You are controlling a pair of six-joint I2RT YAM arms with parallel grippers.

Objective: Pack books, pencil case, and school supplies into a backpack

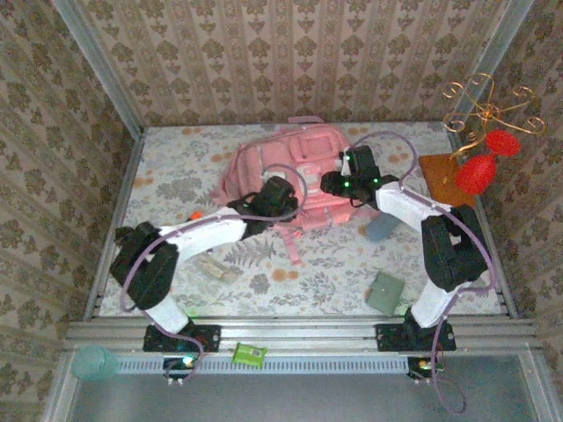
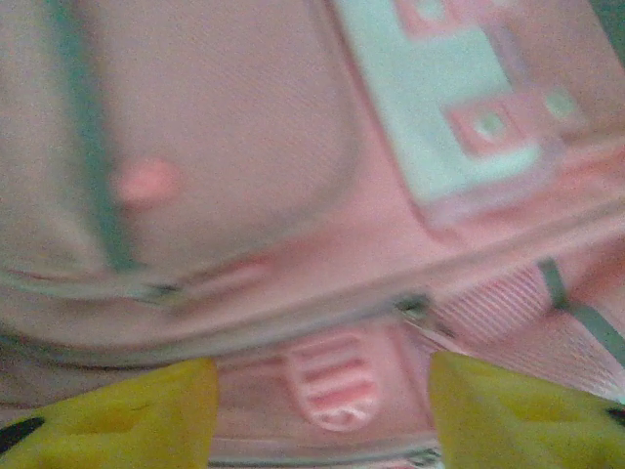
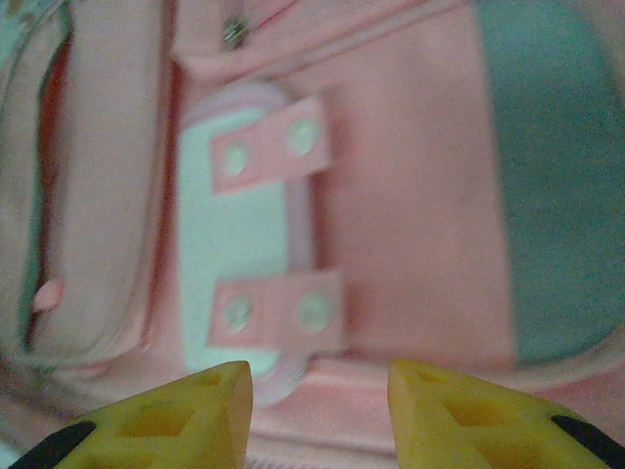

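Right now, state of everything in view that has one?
backpack: lying flat on the table; zips too blurred to judge.
left tool: open, empty, over the backpack.
right tool: open, empty, over the backpack.
grey-green flat item: lying on the table, outside the backpack.
beige block: on the table, not packed.

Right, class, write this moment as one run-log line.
left hand: open, over backpack | right hand: open, over backpack | held: nothing

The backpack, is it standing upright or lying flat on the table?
Lying flat. In the top view the backpack is spread on the table, its pocketed front facing up toward the camera.
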